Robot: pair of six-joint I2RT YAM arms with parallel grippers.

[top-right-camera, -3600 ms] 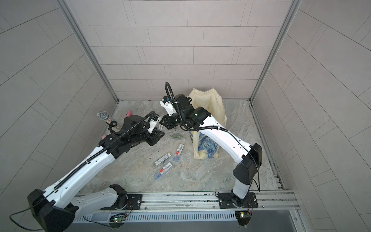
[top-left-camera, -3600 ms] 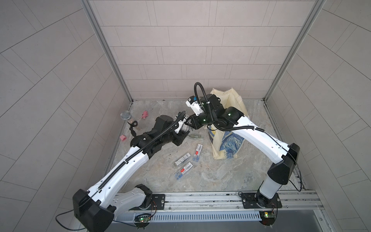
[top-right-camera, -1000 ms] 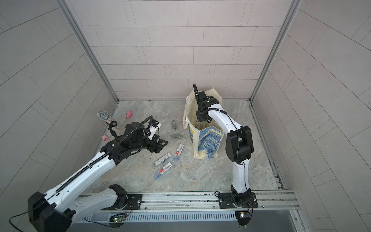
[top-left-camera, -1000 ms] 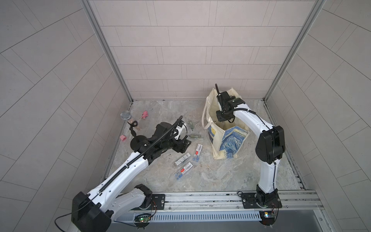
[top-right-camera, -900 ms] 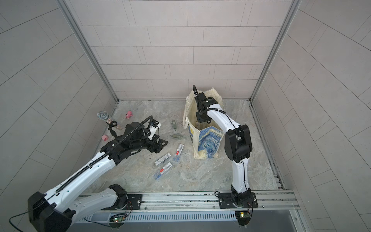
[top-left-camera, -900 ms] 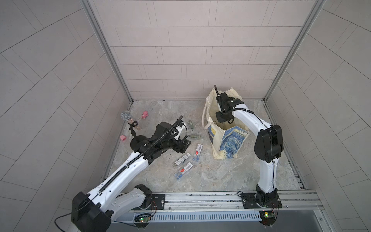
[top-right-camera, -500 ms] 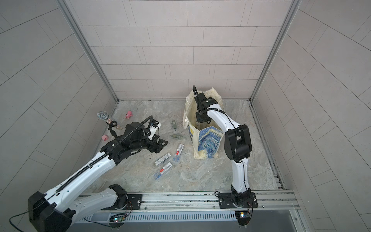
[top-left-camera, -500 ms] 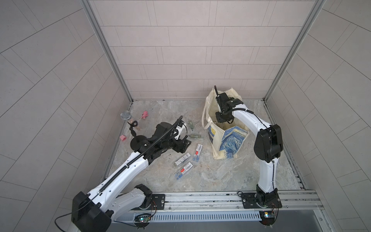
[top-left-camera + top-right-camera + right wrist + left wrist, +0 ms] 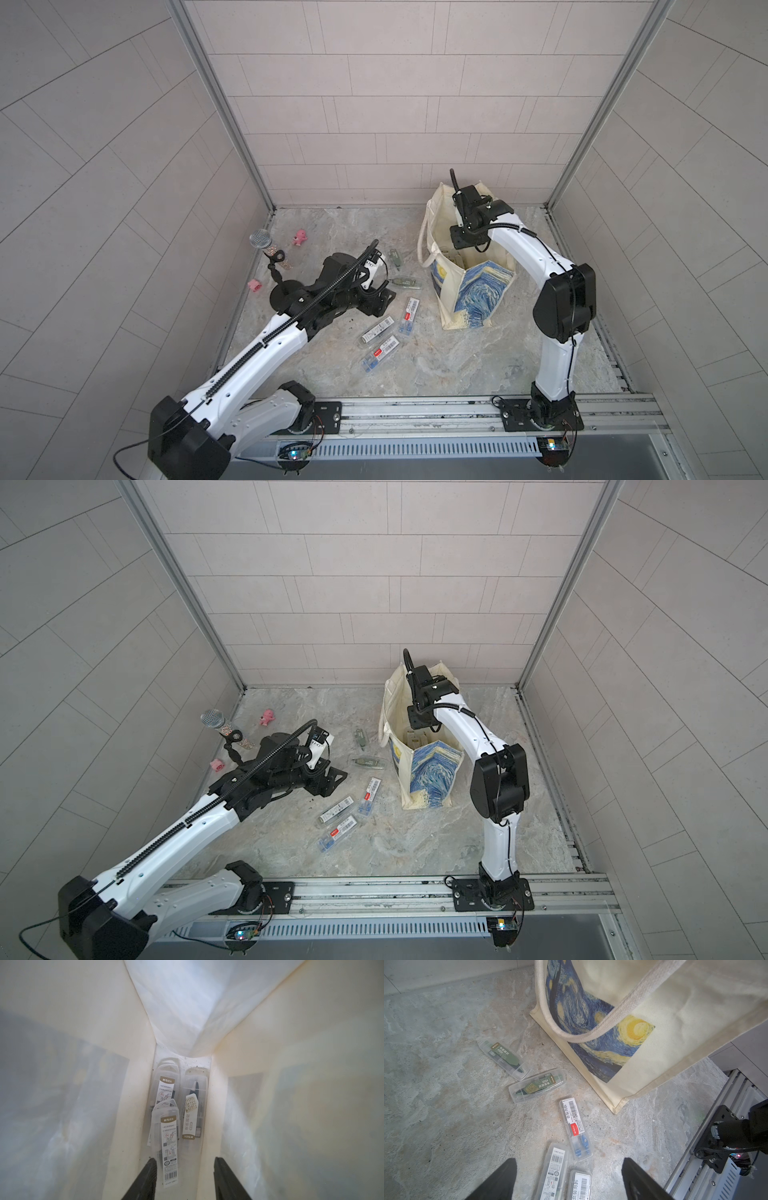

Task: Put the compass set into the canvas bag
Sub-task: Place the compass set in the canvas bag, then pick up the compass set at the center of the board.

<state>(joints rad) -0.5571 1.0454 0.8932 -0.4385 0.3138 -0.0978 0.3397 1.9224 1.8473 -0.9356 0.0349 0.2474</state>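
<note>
Canvas, cream and soft: the canvas bag point(image 9: 469, 286) stands upright on the stone floor point(image 9: 457, 365) close to the back wall, mouth sagging open. Right gripper point(image 9: 184, 1158) reaches down inside it, jaws partway apart, clamped on nothing. Three clear compass cases point(image 9: 169, 1142) lie on the bag's bottom below it. The nearest sits just beside one finger point(image 9: 148, 1178); the other finger is well clear. Left gripper point(image 9: 569, 1159) hovers low over the floor, jaws wide, empty. Five floor cases point(image 9: 574, 1126) lie scattered between it and the bag, two of them side by side right beneath it.

Risks, as I judge them:
- Cloth walls crowd both right fingers. Lifting out at a slant could catch a wall or the loop handle point(image 9: 631, 995) and pull the unsupported bag over, spilling what is inside.
- The nearest case might ride up if it rubs that finger.
- On the left, the paired cases invite a double grab, or a skid on smooth plastic.

Room:
- Straight up from the mouth looks free.
- Open floor lies toward the front rail point(image 9: 415, 409).
- Little margin behind the bag.
- Microphone point(image 9: 261, 240) and pink toys point(image 9: 300, 237) sit by the far side wall, well apart from the work.
</note>
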